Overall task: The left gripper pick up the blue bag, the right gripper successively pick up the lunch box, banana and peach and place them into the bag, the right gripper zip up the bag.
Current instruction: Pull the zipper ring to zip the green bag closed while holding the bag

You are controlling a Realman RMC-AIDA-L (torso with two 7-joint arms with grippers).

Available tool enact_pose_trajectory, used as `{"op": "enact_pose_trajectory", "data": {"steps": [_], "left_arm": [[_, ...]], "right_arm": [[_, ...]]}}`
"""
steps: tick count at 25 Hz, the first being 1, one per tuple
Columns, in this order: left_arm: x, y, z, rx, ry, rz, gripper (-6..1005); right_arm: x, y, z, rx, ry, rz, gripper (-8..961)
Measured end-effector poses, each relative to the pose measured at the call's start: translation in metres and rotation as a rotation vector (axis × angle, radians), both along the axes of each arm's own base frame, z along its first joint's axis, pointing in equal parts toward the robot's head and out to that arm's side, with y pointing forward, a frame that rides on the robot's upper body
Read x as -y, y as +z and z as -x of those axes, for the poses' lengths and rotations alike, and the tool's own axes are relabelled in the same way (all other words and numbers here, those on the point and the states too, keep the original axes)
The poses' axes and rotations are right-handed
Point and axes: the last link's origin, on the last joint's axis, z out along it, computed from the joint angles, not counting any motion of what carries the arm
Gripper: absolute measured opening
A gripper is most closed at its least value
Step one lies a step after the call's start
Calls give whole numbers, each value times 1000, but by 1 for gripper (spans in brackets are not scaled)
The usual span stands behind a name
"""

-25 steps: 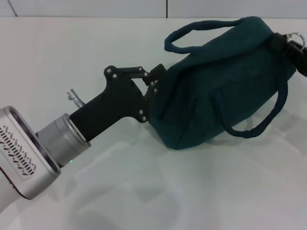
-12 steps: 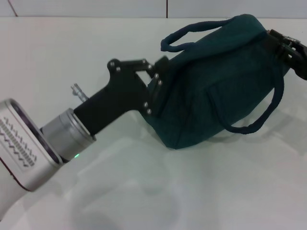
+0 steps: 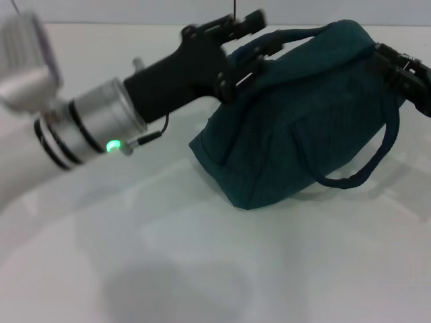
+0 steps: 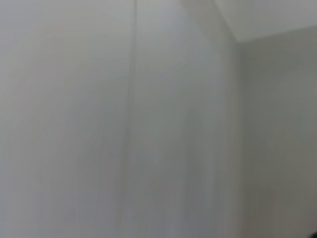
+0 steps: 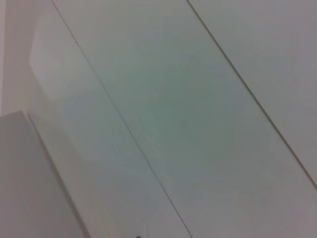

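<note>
Now one blue bag [image 3: 303, 128] — left claw [image 3: 259, 37] parted at handle; right claw [image 3: 404, 74] open at bag's end.

left gripper [image 3: 259, 44]: silver arm reaching from the left, green light lit, fingers parted | right gripper [image 3: 403, 74]: at the right edge, fingers unclear

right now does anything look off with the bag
The bag stands upright on the table, one loop handle hanging loose in front. The left gripper is at its upper left corner, the right gripper at its far right end. Nothing spilled or torn.
</note>
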Motion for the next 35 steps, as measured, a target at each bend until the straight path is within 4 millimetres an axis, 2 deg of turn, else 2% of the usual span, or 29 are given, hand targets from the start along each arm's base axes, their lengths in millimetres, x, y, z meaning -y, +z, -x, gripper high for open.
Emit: {"op": "enact_pose_trajectory", "data": {"steps": [5,8,12,17,28,35], "left_arm": [[-24,-2,-25,-104,-22,204,404],[-39,-15,-34,-214,13,241,521],[-49,-34,-37,-338,63,252,700],[-48,-41,-39,-364,64,225,696],[-43,-33,-26,-329,68,118,572],[-35,-42,-21,-374,32,43,349]], "right_arm": [[1,0,0,-1,2,2,622],[1,-1,0,-1,2,5,620],[2,-2,-1,-3,-4,11,619],[5,-2,-5,-5,-13,12,619],[18,4,-10,-35,-1,6,620],[28,8,-17,-34,4,11,620]]}}
